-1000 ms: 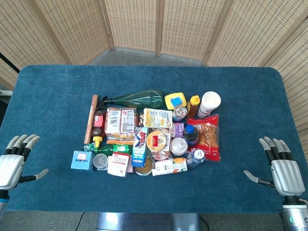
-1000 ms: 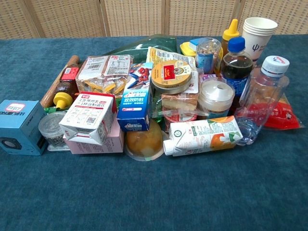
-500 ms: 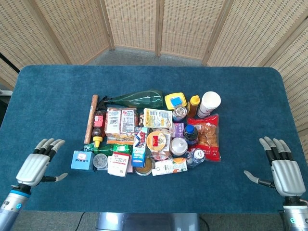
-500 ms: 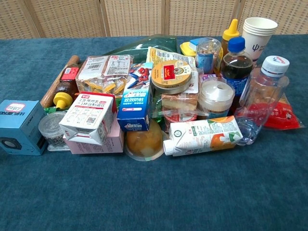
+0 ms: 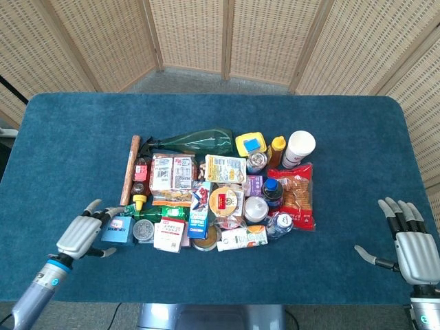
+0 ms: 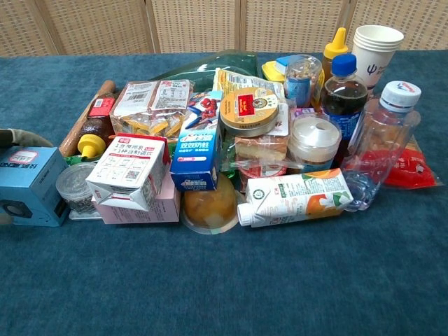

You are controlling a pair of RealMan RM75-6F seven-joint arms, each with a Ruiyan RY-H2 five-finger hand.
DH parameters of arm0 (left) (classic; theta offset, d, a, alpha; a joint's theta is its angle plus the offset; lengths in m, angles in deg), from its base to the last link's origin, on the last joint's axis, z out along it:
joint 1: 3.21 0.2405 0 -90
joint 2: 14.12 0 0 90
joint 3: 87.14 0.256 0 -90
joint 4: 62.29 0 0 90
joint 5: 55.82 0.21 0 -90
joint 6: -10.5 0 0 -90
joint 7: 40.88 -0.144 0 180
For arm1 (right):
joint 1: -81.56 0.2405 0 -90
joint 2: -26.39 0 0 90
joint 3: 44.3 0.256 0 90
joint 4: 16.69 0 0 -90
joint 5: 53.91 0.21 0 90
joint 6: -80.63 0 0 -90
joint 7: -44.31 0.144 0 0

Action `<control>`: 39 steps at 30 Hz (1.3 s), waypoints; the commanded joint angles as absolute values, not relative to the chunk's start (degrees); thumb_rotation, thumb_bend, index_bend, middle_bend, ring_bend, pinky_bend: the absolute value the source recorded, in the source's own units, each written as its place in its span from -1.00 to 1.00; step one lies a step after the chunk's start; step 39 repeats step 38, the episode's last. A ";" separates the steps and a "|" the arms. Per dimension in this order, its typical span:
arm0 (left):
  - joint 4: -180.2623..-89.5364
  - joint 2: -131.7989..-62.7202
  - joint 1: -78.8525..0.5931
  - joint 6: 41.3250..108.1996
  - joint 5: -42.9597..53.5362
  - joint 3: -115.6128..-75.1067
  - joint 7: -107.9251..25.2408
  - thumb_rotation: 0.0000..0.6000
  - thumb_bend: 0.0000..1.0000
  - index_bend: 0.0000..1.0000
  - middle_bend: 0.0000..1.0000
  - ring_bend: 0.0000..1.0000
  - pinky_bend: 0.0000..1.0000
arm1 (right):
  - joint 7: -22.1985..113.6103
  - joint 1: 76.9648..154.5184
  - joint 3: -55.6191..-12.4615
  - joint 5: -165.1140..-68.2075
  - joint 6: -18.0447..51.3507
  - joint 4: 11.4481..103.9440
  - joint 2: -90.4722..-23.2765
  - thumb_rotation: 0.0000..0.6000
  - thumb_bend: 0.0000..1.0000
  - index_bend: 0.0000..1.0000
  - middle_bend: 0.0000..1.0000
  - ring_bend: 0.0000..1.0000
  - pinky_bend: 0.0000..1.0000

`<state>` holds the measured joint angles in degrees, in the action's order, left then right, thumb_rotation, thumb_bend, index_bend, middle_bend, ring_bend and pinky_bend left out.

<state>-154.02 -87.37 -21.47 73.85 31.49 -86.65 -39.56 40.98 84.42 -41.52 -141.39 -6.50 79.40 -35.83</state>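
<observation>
A heap of groceries lies mid-table. My left hand (image 5: 84, 232) hovers at its left end, fingers spread, right beside the light blue box (image 5: 117, 229); its fingertips (image 6: 15, 135) just show above that blue box (image 6: 26, 183) in the chest view. Whether it touches the box I cannot tell. My right hand (image 5: 411, 242) stays open near the table's right front edge, far from the pile, and is absent from the chest view. Nearest the left hand besides the box are a small round jar (image 5: 143, 230) and a yellow-capped brown bottle (image 5: 139, 185).
The pile holds a green bottle (image 5: 192, 142), a brown stick (image 5: 130, 169), a white carton (image 6: 128, 170), an orange juice carton (image 6: 294, 198), a clear water bottle (image 6: 378, 143), a cola bottle (image 6: 342, 94), paper cups (image 6: 375, 49) and a red snack bag (image 5: 300, 194). Wicker screens stand behind the blue table (image 5: 69, 130).
My left hand has moved right and forward from the table's left edge to the blue box, entering the chest view. The right hand has drifted slightly right and back.
</observation>
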 commanded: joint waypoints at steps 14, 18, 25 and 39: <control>-154.60 -86.07 -20.66 81.91 33.36 -88.40 -31.04 1.00 -0.65 -0.01 0.16 0.37 -0.37 | 41.84 84.38 -41.35 -141.13 -6.17 78.61 -36.35 -0.29 -0.80 -1.00 -1.00 -1.00 -1.00; -156.12 -83.69 -20.12 85.48 34.58 -89.41 -27.68 1.00 -0.65 -0.02 0.16 0.37 -0.37 | 41.85 84.60 -41.28 -141.10 -5.80 78.45 -36.59 -0.29 -0.80 -1.00 -1.00 -1.00 -1.00; -157.59 -80.95 -19.20 93.27 36.62 -92.52 -22.99 1.00 -0.65 -0.02 0.15 0.37 -0.38 | 41.58 84.92 -41.21 -141.01 -5.25 78.37 -37.11 -0.29 -0.80 -1.00 -1.00 -1.00 -1.00; -159.39 -77.84 -18.44 98.42 36.76 -95.01 -20.98 1.00 -0.65 -0.02 0.14 0.37 -0.40 | 40.67 85.33 -41.01 -140.26 -4.33 78.64 -37.46 -0.29 -0.80 -1.00 -1.00 -1.00 -1.00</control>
